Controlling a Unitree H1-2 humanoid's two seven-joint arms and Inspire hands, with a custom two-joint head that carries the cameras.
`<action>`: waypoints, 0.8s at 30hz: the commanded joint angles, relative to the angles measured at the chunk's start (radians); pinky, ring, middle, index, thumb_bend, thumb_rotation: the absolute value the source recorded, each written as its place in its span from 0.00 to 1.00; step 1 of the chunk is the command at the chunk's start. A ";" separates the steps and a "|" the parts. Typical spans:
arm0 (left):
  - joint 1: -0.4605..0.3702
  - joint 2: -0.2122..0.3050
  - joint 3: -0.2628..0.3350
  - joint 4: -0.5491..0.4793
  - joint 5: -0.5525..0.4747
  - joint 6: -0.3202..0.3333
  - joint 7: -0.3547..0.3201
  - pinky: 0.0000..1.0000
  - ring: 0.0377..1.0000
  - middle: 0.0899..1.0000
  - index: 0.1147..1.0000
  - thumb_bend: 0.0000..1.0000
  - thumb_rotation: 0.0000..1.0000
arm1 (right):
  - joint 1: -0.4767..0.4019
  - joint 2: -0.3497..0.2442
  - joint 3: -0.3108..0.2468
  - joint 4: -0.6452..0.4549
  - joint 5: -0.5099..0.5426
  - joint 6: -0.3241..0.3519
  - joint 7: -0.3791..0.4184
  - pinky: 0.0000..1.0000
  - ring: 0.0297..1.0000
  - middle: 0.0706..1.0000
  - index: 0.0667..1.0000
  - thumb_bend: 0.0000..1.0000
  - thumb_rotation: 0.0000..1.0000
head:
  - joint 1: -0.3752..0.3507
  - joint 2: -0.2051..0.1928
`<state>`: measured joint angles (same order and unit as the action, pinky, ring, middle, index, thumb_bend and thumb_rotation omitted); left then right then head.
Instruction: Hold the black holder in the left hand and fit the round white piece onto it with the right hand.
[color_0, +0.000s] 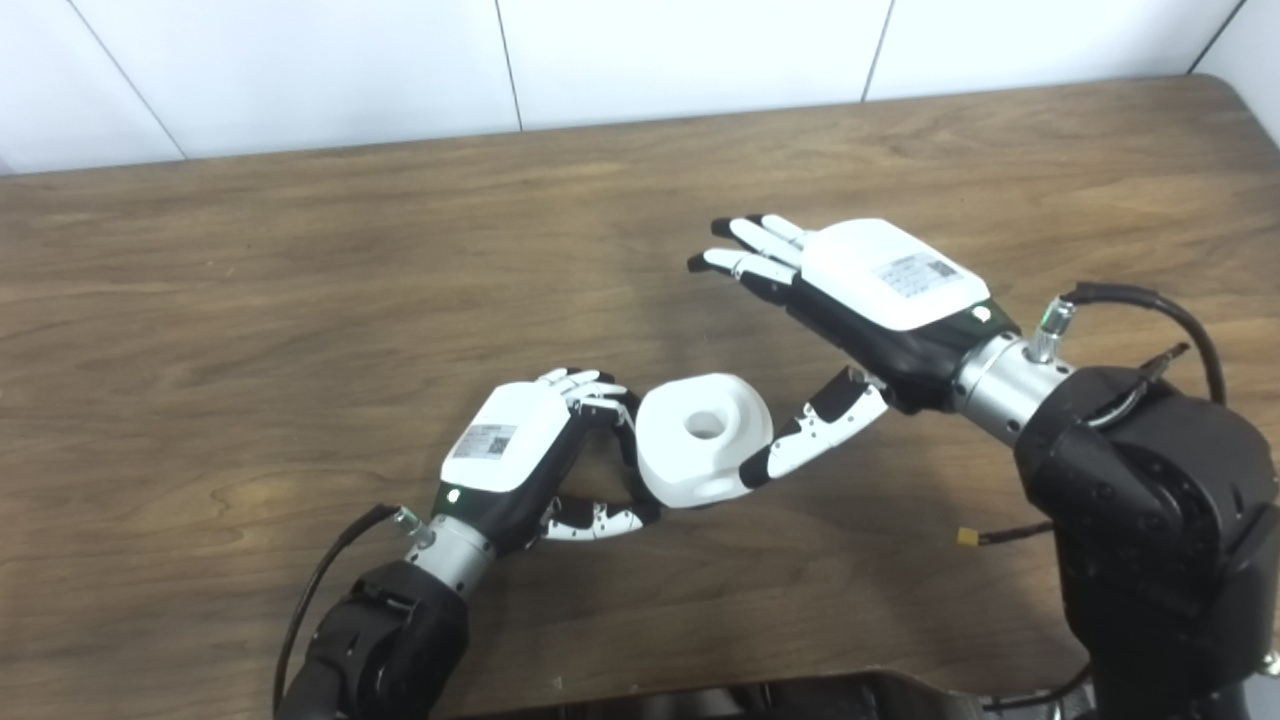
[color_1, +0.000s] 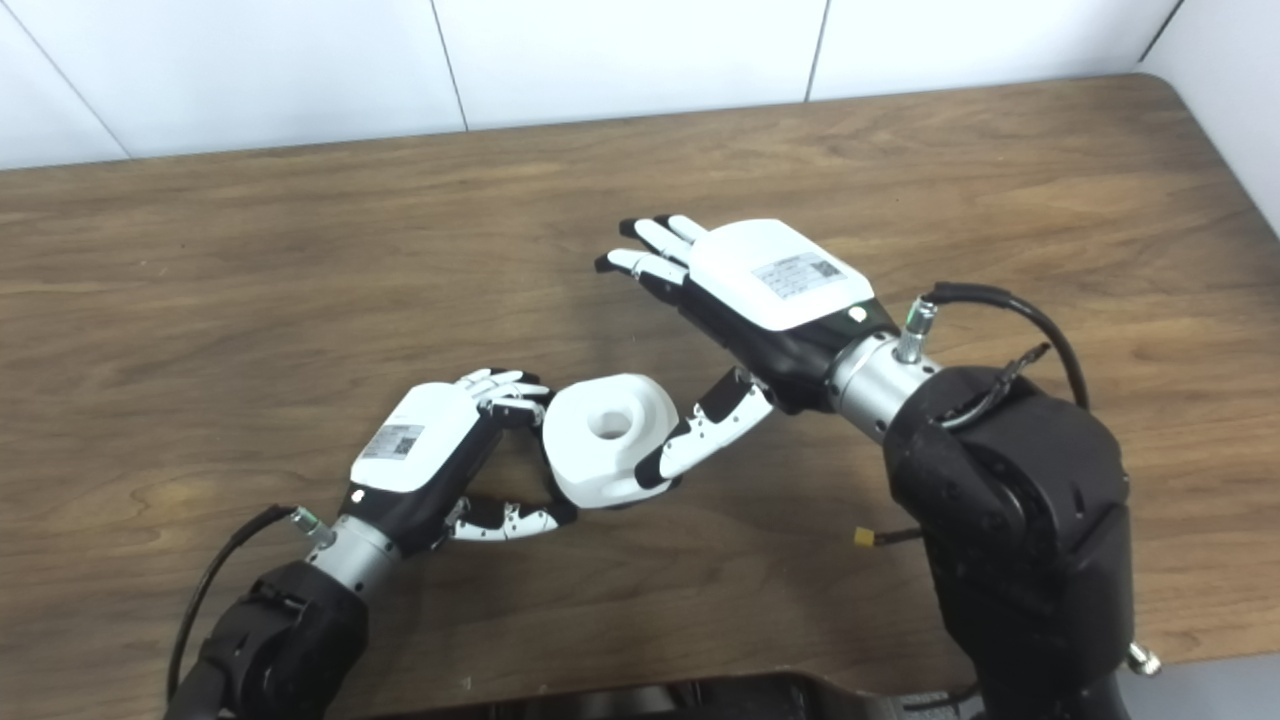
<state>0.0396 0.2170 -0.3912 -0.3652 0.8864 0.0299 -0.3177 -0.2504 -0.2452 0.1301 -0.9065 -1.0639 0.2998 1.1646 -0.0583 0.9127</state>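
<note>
Seemingly near done, the round white plastic piece (color_0: 703, 437) sits above the wooden table (color_0: 250, 300), gripped with the mostly hidden black holder (color_0: 628, 440) by the left hand (color_0: 520, 450), while the right hand (color_0: 860, 290) is spread, thumb touching the piece.

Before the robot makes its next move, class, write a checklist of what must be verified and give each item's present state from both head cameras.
1. Left hand curled around something dark beside the white piece: ok.
2. Black holder itself identifiable: cannot tell, mostly hidden by fingers and the piece.
3. Round white piece sits at the left hand's fingers, centre hole facing up: ok.
4. Piece fully seated on the holder: cannot tell.
5. Right hand gripping the piece: not ok; fingers spread, only its thumb touches the piece's side.
6. Wooden table around the hands free of obstacles: ok.
</note>
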 joint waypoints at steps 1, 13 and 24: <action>0.006 0.007 0.005 -0.007 0.003 0.013 -0.012 0.90 0.85 0.75 0.42 0.52 0.06 | -0.039 -0.005 -0.017 -0.038 -0.009 0.011 0.065 0.92 1.00 1.00 0.92 1.00 0.52 | 0.000 0.001; -0.002 0.020 -0.003 -0.006 0.082 0.006 -0.015 0.96 0.87 0.79 0.68 0.84 0.33 | -0.048 0.003 -0.029 -0.042 -0.040 0.006 0.083 0.93 1.00 0.99 0.90 1.00 0.53 | 0.008 -0.003; 0.000 0.039 -0.022 -0.024 0.106 0.025 -0.118 1.00 0.99 0.97 0.96 1.00 0.52 | -0.040 0.002 -0.025 -0.012 -0.036 0.001 0.047 0.93 1.00 0.98 0.90 1.00 0.54 | 0.043 -0.021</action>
<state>0.0416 0.2382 -0.4114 -0.3750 0.9769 0.0306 -0.3961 -0.2667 -0.2436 0.1136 -0.9091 -1.1011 0.2995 1.1656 -0.0138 0.8913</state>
